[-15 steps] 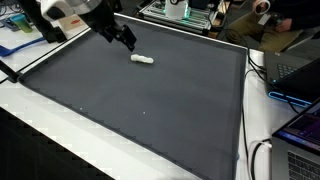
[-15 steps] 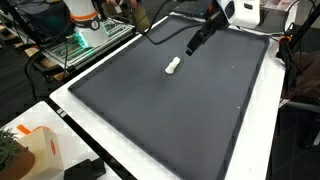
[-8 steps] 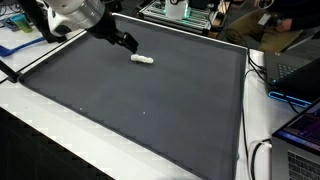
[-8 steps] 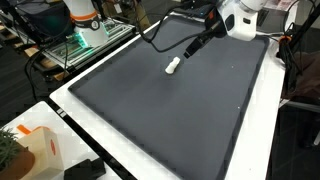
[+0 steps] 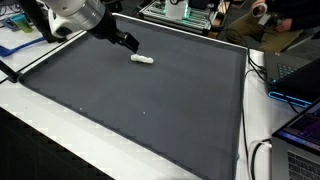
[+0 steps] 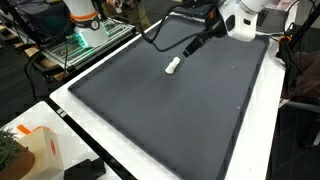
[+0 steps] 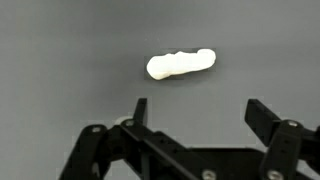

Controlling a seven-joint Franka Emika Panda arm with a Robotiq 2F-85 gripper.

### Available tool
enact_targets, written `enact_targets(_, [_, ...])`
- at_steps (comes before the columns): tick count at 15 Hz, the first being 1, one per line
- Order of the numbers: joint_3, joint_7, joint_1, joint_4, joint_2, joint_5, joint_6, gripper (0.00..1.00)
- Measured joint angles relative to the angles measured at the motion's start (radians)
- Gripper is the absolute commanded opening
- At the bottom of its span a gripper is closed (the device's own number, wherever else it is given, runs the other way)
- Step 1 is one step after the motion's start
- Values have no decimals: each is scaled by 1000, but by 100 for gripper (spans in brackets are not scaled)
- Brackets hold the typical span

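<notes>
White lumpy rod [image 7: 181,65], rounded and smooth, lies flat on the matte dark grey mat [image 5: 150,110], just ahead of the pincer [image 7: 197,108]. Arm slants down toward it; jaws apart, nothing held.

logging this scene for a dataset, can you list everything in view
small lumpy piece: one, white, lying on the mat just ahead of the end effector, untouched
mat: one, dark grey, covering most of the table
table: one, white, under the mat
carton: one, orange and white, near a table corner in an exterior view
laptops: two, dark, beside the mat's edge in an exterior view
end effector: one, black, open, hovering close to the small lumpy piece
</notes>
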Motion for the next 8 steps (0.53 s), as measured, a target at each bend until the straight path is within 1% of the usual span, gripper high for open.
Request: enact_targets(8, [-1, 62, -3, 92, 93, 6, -14, 100])
